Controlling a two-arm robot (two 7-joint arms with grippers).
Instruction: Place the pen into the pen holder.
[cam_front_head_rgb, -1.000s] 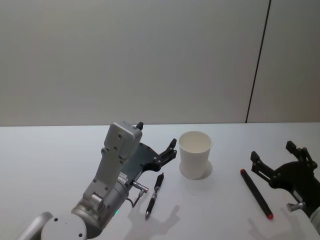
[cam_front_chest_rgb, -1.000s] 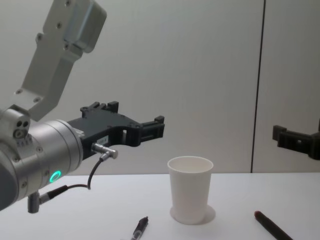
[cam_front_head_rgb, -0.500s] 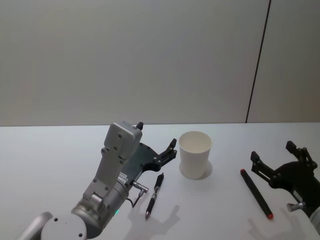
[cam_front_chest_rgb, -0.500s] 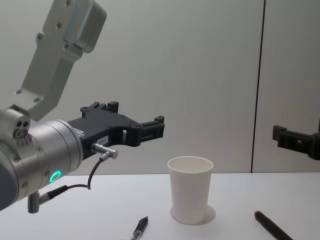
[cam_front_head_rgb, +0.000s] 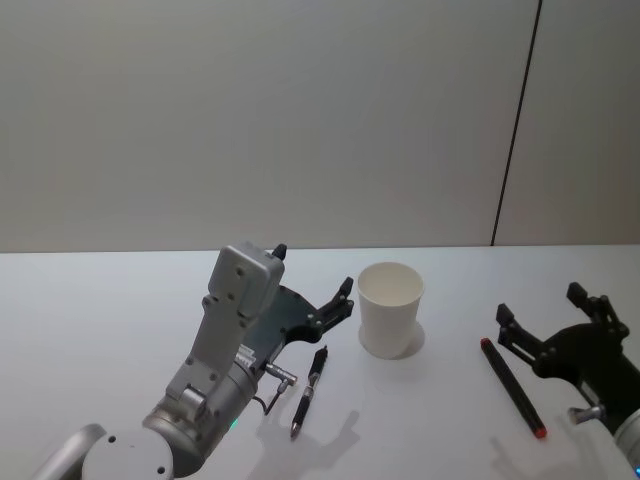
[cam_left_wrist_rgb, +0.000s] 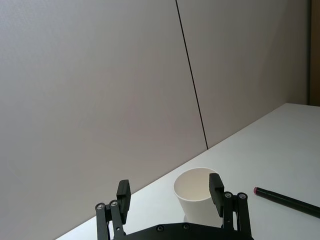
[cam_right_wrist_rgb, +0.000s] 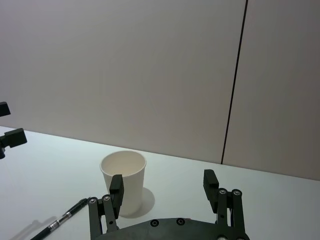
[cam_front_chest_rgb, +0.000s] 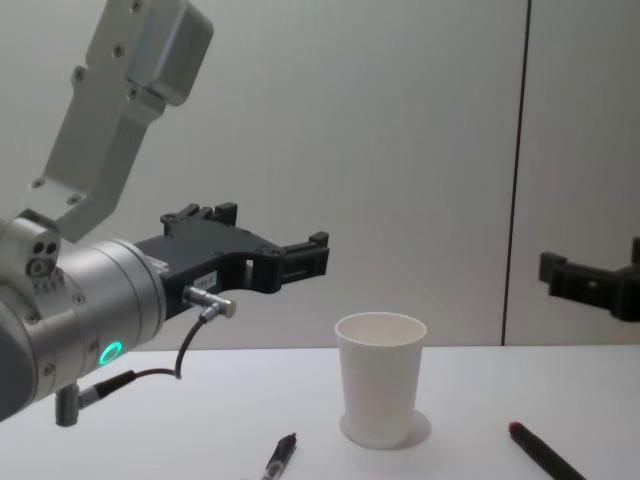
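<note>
The pen holder (cam_front_head_rgb: 390, 308) is plain white, on a white table (cam_front_head_rgb: 100, 320). One pen (cam_front_head_rgb: 308, 390) is black and silver, and the other pen (cam_front_head_rgb: 512, 388) is black with red tips. The left gripper (cam_front_head_rgb: 314, 270) and right gripper (cam_front_head_rgb: 541, 302) are black.

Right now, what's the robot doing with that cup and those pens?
Nothing is picked up yet. A plain white paper cup stands on the white table with no pen in it. A black click pen lies left of it, near the robot's open left hand, which hovers above the table. A dark pen with a red tip lies on the cup's right, near the open right hand. Both hands are empty.
</note>
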